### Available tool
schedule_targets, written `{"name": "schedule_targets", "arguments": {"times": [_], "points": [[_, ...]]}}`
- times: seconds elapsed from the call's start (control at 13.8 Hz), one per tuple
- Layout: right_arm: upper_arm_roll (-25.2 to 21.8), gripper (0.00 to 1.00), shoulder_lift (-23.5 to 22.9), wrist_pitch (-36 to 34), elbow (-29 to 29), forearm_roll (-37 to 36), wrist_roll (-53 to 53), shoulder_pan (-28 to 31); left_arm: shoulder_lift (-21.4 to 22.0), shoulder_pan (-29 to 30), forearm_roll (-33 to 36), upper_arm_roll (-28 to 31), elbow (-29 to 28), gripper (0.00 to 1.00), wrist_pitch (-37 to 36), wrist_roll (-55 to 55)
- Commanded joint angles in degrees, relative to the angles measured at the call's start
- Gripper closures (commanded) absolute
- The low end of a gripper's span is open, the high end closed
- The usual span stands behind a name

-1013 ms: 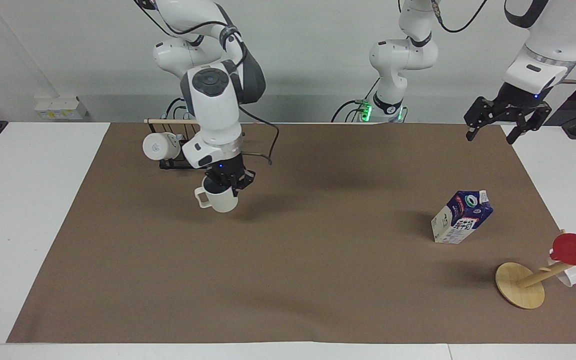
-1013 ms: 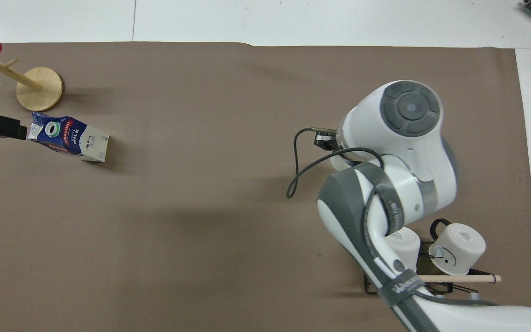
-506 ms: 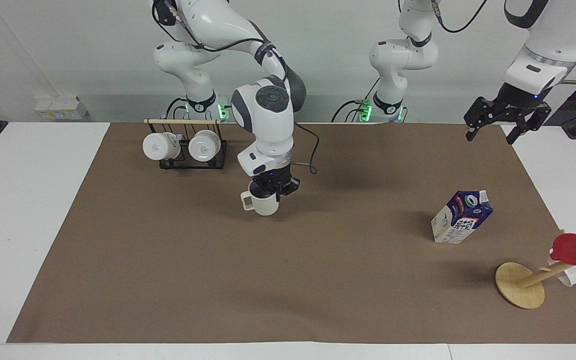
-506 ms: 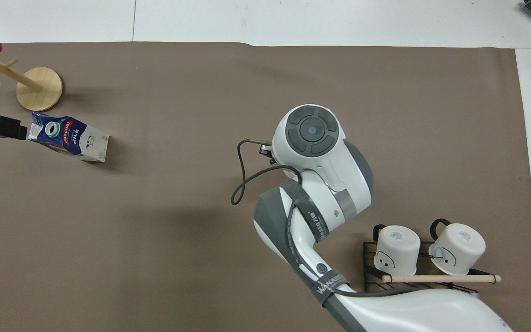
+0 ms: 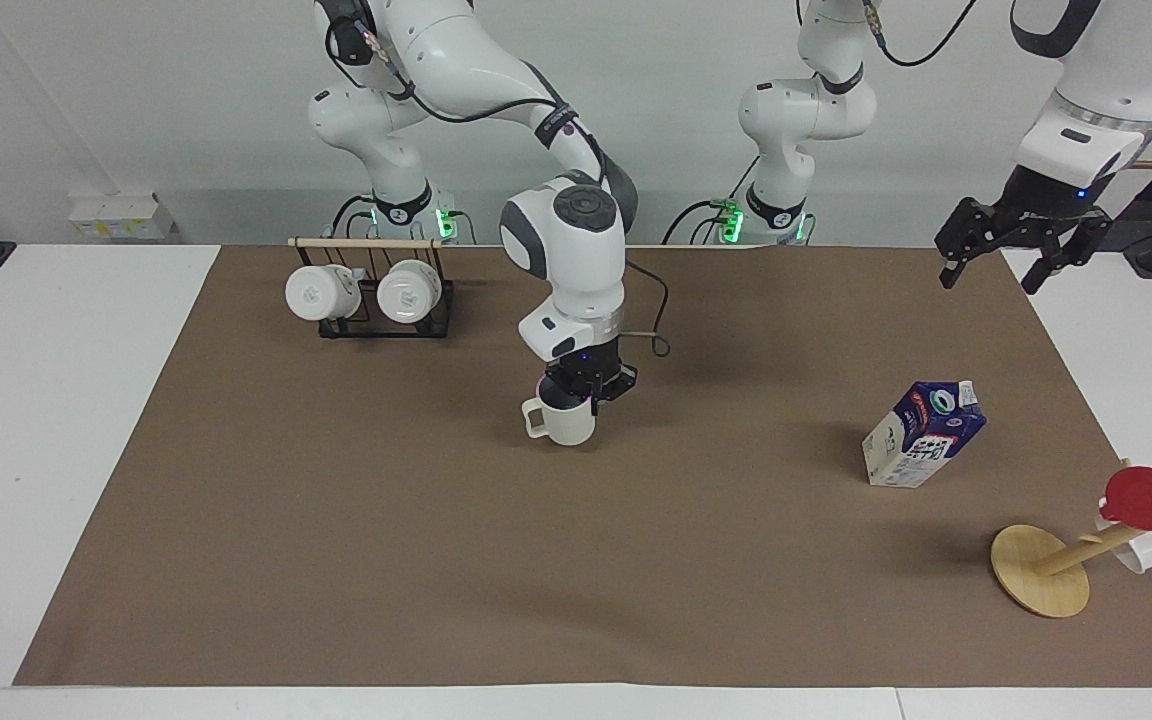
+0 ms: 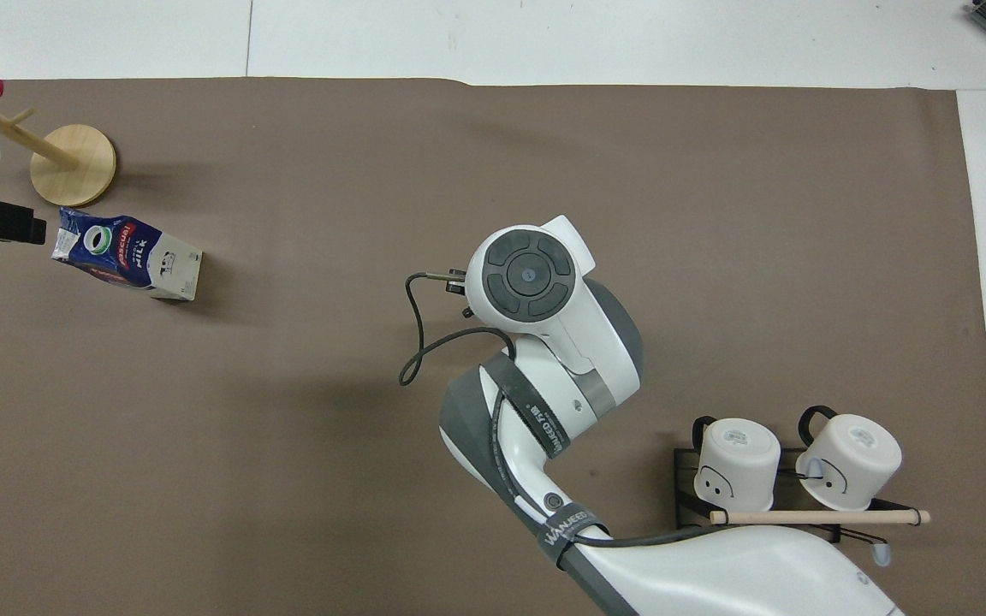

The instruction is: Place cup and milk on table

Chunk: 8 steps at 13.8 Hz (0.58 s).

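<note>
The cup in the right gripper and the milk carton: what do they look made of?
The cup, held at its rim by the right gripper, looks like matte ceramic: thick wall, dull beige-white surface without glare, though plastic is possible. The milk looks like coated paperboard: folded gable top, printed panels, faint sheen, and a round cap, probably plastic.

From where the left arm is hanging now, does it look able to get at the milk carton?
Probably yes. The left gripper hangs open in the air at its own end of the table, and the milk carton stands on the mat below with bare mat around it. The mug tree stands apart.
</note>
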<state>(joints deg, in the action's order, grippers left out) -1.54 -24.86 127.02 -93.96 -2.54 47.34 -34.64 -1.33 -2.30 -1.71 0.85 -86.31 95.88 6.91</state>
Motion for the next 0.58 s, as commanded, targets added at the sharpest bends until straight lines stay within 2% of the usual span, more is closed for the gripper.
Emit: {"name": "schedule_targets", "arguments": {"times": [0.0,0.22,0.51], "points": [[-0.1,1.0,-1.1,1.2,0.0,-2.1,1.4,-0.8,-2.1,0.9,-0.5,-0.1,-1.7,0.0,4.9,0.6],[-0.1,1.0,-1.0,3.7,-2.1,-2.9,0.3,-0.7,-4.8,2.0,-0.5,0.0,-1.7,0.0,8.1,0.7],[-0.1,1.0,-0.2,3.5,-4.0,-2.6,-5.0,-0.6,-7.8,2.0,-0.5,0.0,-2.9,0.0,12.0,1.6]]}}
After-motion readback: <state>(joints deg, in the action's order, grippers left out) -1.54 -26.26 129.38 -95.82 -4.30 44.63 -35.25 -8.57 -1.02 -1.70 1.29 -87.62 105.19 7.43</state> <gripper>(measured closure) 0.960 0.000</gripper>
